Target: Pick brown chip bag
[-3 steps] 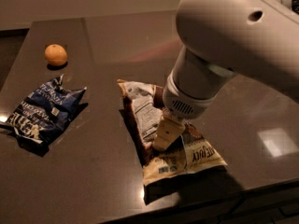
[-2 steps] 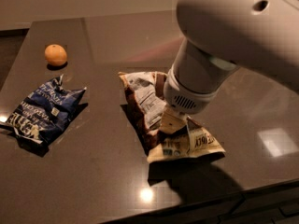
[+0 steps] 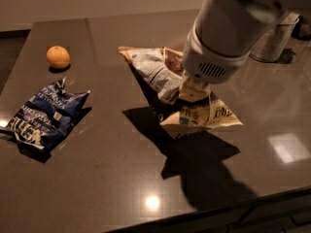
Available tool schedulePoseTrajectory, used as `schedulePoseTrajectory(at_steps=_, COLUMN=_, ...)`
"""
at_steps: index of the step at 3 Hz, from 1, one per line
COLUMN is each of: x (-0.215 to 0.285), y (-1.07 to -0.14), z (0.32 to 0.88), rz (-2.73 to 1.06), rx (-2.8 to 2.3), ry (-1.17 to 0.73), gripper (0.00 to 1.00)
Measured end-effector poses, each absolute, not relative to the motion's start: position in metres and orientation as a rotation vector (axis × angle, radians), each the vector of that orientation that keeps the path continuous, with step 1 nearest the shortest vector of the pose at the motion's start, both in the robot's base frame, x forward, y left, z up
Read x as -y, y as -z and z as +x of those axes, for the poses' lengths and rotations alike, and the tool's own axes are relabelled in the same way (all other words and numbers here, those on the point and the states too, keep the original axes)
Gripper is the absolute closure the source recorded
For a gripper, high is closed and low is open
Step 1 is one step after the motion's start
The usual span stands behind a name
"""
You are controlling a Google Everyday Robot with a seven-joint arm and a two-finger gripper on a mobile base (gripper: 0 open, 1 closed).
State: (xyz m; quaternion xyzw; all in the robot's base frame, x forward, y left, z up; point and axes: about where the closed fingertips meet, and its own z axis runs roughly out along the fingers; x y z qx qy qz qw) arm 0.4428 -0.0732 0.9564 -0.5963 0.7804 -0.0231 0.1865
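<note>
The brown chip bag (image 3: 160, 79), brown and cream foil with a white label, hangs bent in the middle and is lifted off the dark table (image 3: 107, 178), casting a shadow below. My gripper (image 3: 193, 92) comes down from the white arm at the upper right and is shut on the bag's middle. The bag's near end (image 3: 206, 115) droops below the gripper, and its far end points up left.
A dark blue chip bag (image 3: 46, 115) lies at the left. An orange (image 3: 58, 57) sits at the far left. A metallic can (image 3: 274, 40) stands at the far right behind the arm. The table's front edge runs along the bottom right.
The gripper has risen with the brown chip bag in it. The bag has left the table and folded, and its shadow has spread below.
</note>
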Motion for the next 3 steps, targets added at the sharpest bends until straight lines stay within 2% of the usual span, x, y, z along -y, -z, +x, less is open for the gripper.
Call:
schedulePoseTrajectory(at_steps=2, x=0.071, y=-1.039, z=0.448, rz=-1.772, rx=-2.022, ry=0.122, gripper=1.0)
schedulePoseTrajectory(at_steps=3, x=0.067, y=-1.051, z=0.442, rz=-1.761, rx=-1.996, ry=0.143, gripper=1.0)
